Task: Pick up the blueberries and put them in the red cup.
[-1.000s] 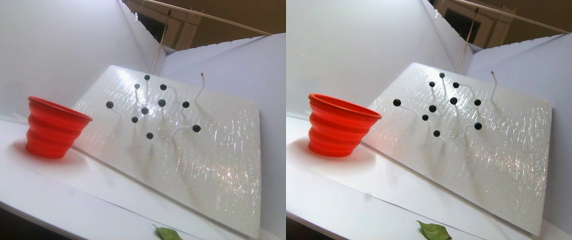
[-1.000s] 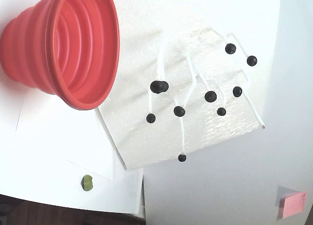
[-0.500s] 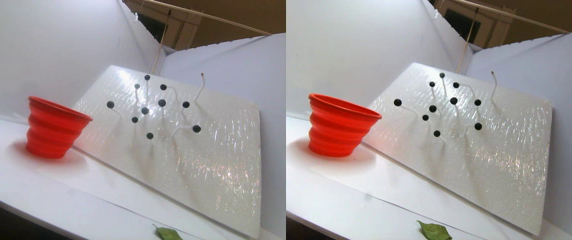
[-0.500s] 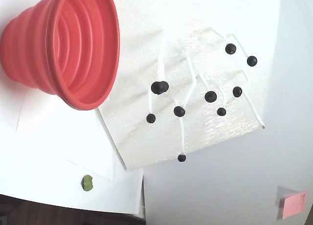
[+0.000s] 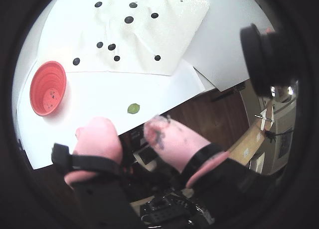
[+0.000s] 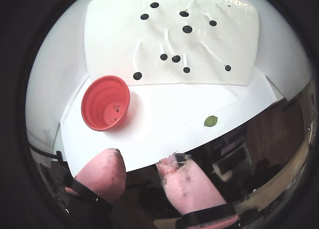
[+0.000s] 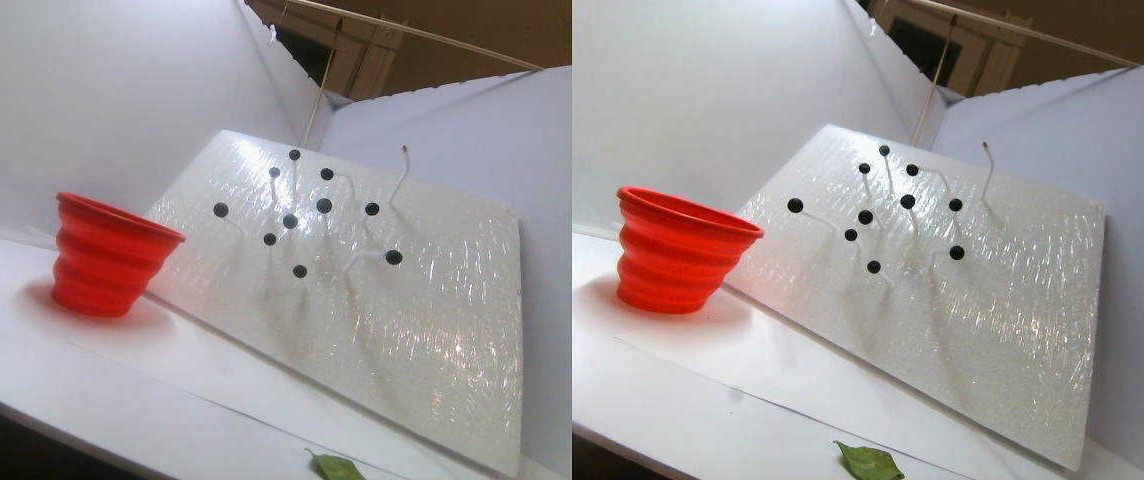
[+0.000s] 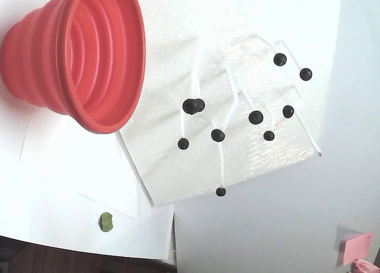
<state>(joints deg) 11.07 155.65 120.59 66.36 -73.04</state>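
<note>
The pincer hangs open and empty off the bench's near edge. Well ahead of it, the blueberries sit on white stalks above a slanted board, probably for easy plucking; the red cup stands nearer, ahead-left.

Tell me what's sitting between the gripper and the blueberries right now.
In a wrist view, bare white table and paper separate the gripper from the blueberries. The red cup sits left of that line, the green leaf right.
</note>
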